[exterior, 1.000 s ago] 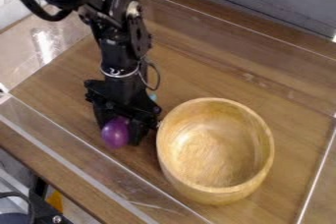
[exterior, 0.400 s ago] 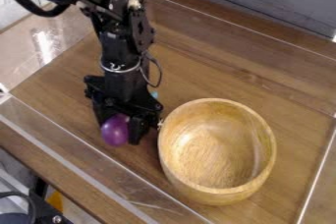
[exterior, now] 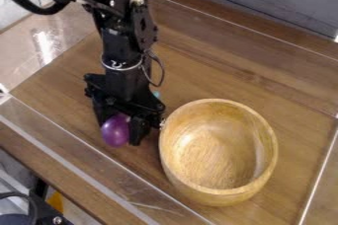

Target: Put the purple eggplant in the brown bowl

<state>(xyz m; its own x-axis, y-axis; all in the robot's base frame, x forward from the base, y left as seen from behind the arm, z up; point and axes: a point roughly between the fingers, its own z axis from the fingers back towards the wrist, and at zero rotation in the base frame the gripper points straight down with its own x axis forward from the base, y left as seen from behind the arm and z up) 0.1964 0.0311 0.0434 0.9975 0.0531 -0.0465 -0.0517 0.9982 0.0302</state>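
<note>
Fingertips of the gripper (exterior: 119, 130) are hard for me to see, because the purple eggplant (exterior: 117, 130) sits between them; the jaws stand fairly wide and seem to grip it. It is near the front edge of the table (exterior: 251, 66), just left of the brown bowl (exterior: 218, 150), whose inside is free.

- We see the black tool (exterior: 121, 122) pointing straight down at left of centre, its fingers closed around the purple eggplant (exterior: 117, 130).
- The brown bowl (exterior: 218, 150) sits just beside it, lower right, upright.
- Both rest over the wooden surface (exterior: 238, 61).
</note>
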